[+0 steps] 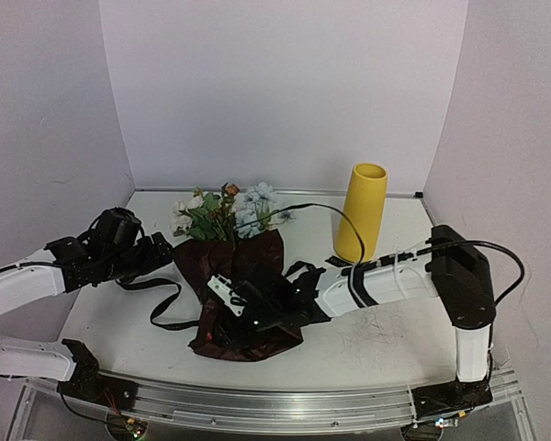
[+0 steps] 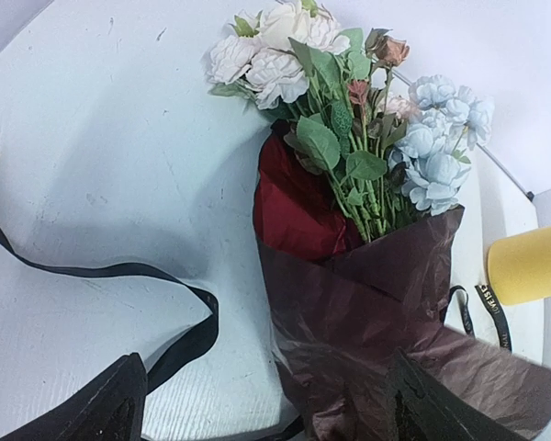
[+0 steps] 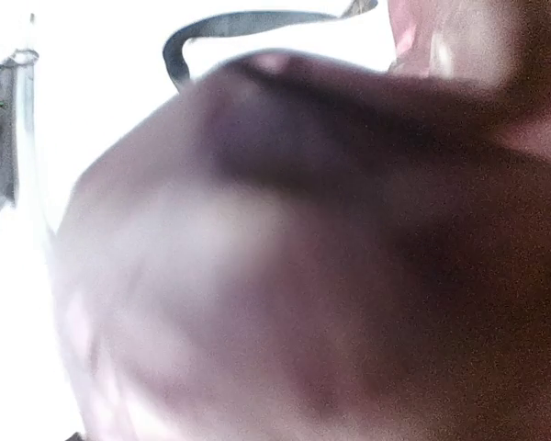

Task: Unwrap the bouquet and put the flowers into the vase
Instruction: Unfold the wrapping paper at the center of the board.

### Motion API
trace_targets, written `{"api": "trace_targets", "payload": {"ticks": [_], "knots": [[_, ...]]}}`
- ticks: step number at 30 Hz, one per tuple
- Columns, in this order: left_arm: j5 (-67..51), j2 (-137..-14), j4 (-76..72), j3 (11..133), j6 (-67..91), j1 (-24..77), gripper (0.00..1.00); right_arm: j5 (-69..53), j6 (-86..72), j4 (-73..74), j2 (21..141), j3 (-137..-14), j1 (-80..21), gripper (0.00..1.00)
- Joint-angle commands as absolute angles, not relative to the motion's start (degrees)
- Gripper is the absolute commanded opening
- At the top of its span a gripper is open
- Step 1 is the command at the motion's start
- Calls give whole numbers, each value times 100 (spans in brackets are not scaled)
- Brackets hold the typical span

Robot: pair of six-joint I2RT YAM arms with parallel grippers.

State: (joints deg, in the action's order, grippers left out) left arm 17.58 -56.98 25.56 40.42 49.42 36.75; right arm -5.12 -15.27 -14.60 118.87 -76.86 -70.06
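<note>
Lying on the desk (image 1: 376,340) left of the upright yellow vase (image 1: 363,213), the bouquet (image 1: 243,266) shows from above, the right gripper (image 1: 243,308) over its dark red wrap (image 1: 248,347). Left wrist: the left gripper (image 2: 257,372) gapes empty; the black ribbon (image 2: 119,269) has unreadable print. Right wrist: only blurred paper, that gripper's opening unclear.

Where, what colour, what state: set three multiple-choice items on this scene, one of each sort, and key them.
1. In the top view, the vase stands:
A) left of the bouquet
B) right of the bouquet
C) on top of the bouquet

2. The ribbon is:
A) black
B) white
C) green

3. The flowers are:
A) standing in the vase
B) lying bare, fully unwrapped
C) lying with their stems inside the dark red wrapping

Key: 1 B, the yellow cylinder rises to the right of the blooms. 2 A, a black band trails loose beside the paper. 3 C, the paper encloses the stems and none stand in the vase.
</note>
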Motion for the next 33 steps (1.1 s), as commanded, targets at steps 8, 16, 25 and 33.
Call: {"api": "trace_targets", "payload": {"ticks": [8, 16, 25, 33], "knots": [[1631, -5177, 2864, 4466, 4870, 3657, 91, -177, -1211, -1790, 10210, -7126, -7040, 76], [1985, -4625, 3506, 4745, 5368, 3656, 91, 1199, -1519, -822, 10681, -7933, -7039, 80], [2091, -5400, 4650, 5288, 5349, 3656, 90, 2519, -1515, 690, 12196, -9396, -7227, 77], [2304, -5861, 4944, 4670, 5887, 3649, 84, 2802, -1547, 993, 12872, -10114, -7285, 69]]}}
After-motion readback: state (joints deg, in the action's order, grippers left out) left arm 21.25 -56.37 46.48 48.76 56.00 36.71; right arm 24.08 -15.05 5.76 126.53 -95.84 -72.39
